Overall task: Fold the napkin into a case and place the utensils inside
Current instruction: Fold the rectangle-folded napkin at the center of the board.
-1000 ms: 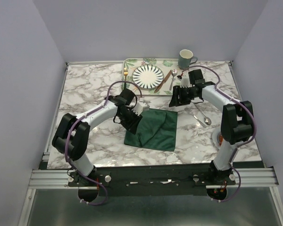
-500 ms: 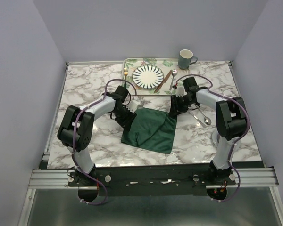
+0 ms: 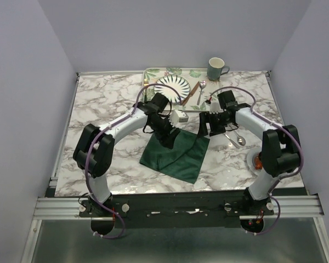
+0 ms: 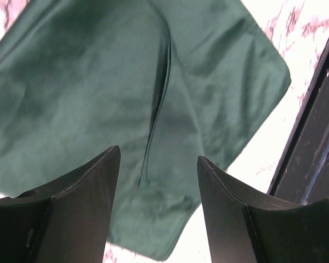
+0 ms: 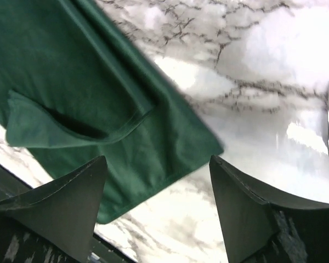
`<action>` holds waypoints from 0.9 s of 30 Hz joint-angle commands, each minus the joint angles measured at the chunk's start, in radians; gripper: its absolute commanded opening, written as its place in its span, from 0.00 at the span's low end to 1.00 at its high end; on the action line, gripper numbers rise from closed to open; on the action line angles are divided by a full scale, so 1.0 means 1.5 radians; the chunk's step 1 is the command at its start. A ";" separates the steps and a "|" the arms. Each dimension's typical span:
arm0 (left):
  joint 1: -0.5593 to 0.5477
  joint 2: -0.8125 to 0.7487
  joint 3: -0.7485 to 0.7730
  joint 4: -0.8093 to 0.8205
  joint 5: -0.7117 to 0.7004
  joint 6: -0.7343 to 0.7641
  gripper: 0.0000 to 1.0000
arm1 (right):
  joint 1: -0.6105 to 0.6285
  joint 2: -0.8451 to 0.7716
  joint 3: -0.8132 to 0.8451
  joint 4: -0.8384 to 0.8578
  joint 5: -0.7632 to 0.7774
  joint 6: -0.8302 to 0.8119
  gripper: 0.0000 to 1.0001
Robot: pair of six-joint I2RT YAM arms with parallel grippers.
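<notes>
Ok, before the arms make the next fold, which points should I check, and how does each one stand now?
1. Left pincer open, holding nothing: ok.
2. Right pincer open, holding nothing: ok.
3. Napkin lies on the table, gripped by neither pincer: ok.
4. Fold finished: not ok, the napkin is broad, with loose layers.
5. Knife and spoon lie on the tray, outside the napkin: ok.

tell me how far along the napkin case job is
Done: the napkin lies loosely folded in layers. In hand: nothing; the left gripper and right gripper hover open over it. Left: folding it narrower, then loading the utensils lying on the tray.
</notes>
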 commanded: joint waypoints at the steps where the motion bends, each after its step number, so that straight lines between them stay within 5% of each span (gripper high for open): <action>1: -0.033 0.049 0.037 0.050 0.004 -0.042 0.69 | -0.003 -0.095 -0.067 -0.028 0.000 0.063 0.84; 11: -0.066 0.112 0.061 0.106 0.014 -0.127 0.61 | -0.005 -0.089 -0.181 0.033 -0.094 0.136 0.52; 27: -0.089 0.160 0.052 0.159 0.016 -0.213 0.47 | -0.006 -0.029 -0.223 0.080 -0.116 0.176 0.28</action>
